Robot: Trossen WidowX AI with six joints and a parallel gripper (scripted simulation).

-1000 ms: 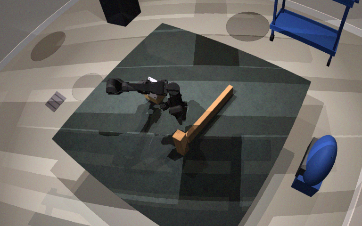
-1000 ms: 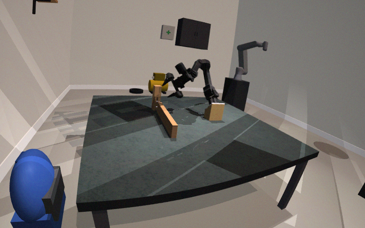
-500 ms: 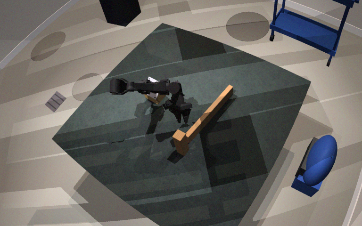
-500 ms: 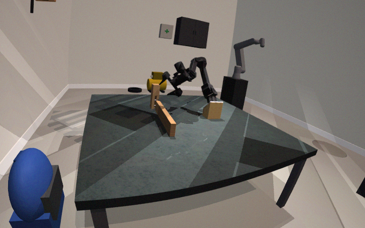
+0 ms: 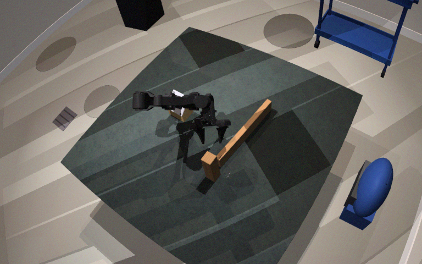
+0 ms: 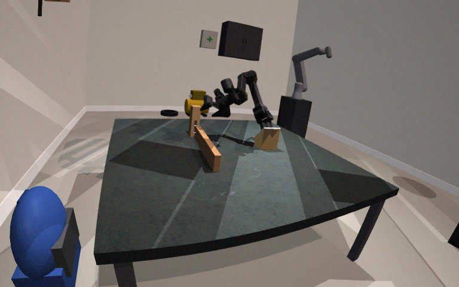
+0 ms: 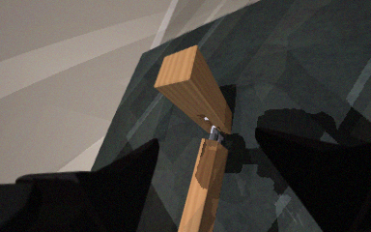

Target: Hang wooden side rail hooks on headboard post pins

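The wooden headboard post (image 5: 211,166) (image 6: 194,118) (image 7: 192,89) stands upright on the dark table (image 5: 217,218) (image 6: 271,202). The wooden side rail (image 5: 245,130) (image 6: 208,149) (image 7: 205,193) meets the post with its hook end and runs away from it. Its far end lies on the table. The steel hooks (image 7: 214,132) sit at the post's slot; the pins are hidden. My gripper (image 5: 211,135) (image 6: 213,107) (image 7: 206,137) is open and empty. It hangs in the air beside the post and rail and touches neither.
The arm stands on a wooden block (image 5: 183,114) (image 6: 267,139). Off the table are a blue cart (image 5: 357,34), a blue oval object (image 5: 373,190) (image 6: 37,229), a black cabinet (image 5: 139,12), and a grey arm on a black pedestal (image 6: 294,115).
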